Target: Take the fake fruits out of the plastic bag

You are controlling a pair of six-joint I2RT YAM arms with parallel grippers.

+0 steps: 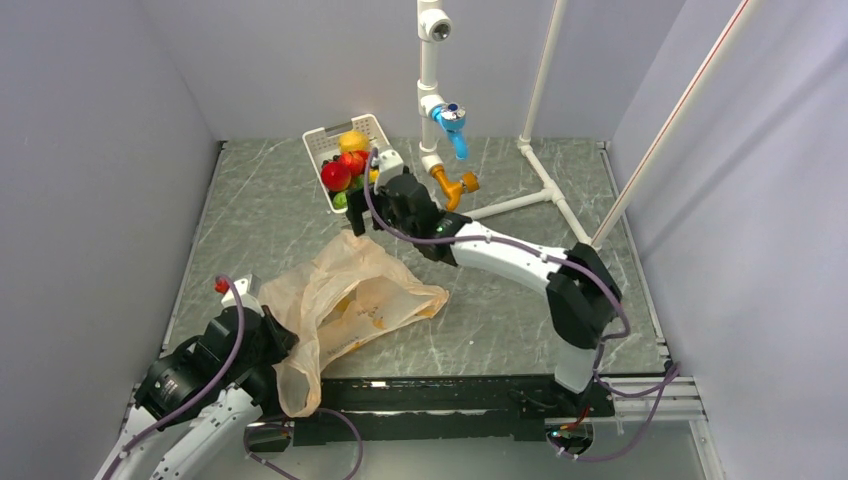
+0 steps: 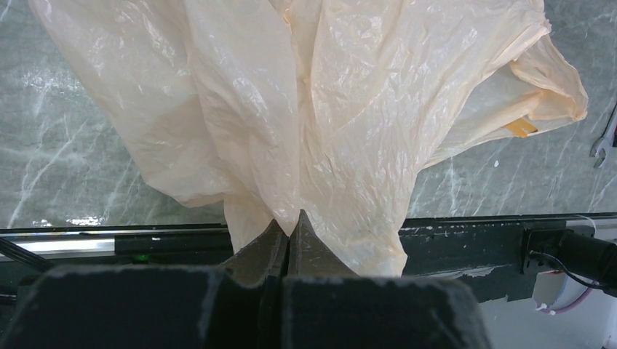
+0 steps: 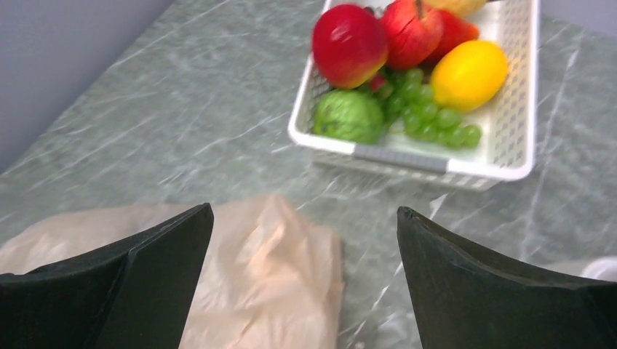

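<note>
Grey-green marbled table (image 1: 520, 320) is stretching out between pale walls and carrying everything. The plastic bag (image 1: 350, 295) is lying crumpled on the near left part of it, peach-coloured and translucent, with its near end hanging over the table's front edge. My left gripper (image 2: 291, 227) is pinching that near end (image 2: 327, 109). Its two fingers are pressing together with the film bunching up between them and fanning away across the table. A small yellow print (image 2: 520, 129) is showing near the bag's far corner.

The fake fruits (image 1: 345, 165) are sitting well apart from the bag, in a white basket (image 3: 407, 156) towards the back of the table. A red apple (image 3: 411, 33) is lying beside another red fruit (image 3: 349, 43). A round green fruit (image 3: 349, 116) is resting against the basket's near wall, and a green grape bunch (image 3: 429, 116) is touching it. A yellow lemon (image 3: 469, 73) is filling the right side.

My right gripper (image 3: 304, 211) is hovering between bag and basket with its fingers spread wide, gripping nothing. The bag's far edge (image 3: 269, 276) is lying below it.

To the right of the basket a white pipe frame (image 1: 428, 100) is standing, carrying a blue valve (image 1: 452, 122).
</note>
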